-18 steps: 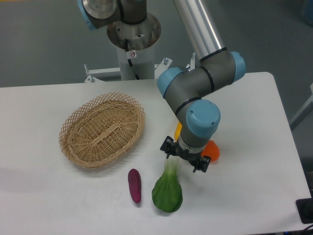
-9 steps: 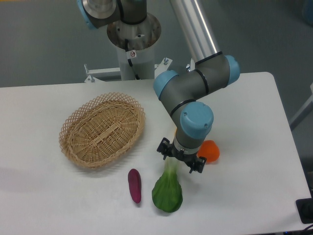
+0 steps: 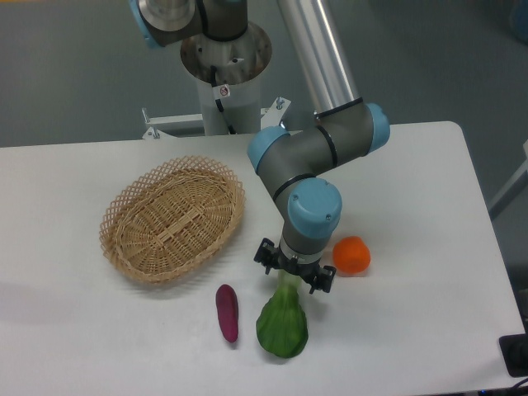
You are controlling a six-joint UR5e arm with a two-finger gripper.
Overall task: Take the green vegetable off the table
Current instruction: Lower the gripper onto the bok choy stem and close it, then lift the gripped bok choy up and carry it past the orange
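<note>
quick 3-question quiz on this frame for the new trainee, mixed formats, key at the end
1. True or false: the basket holds the eggplant.
2. Which item lies nearest the claw? A) orange B) green vegetable C) basket
3. Fill in: on the table, the eggplant lies to the image-____ of the green vegetable.

Key:
1. False. The basket looks empty; the eggplant lies on the table in front of it.
2. B. The claw sits right over the vegetable's pale stem end. Its fingers are open.
3. Left.
</note>
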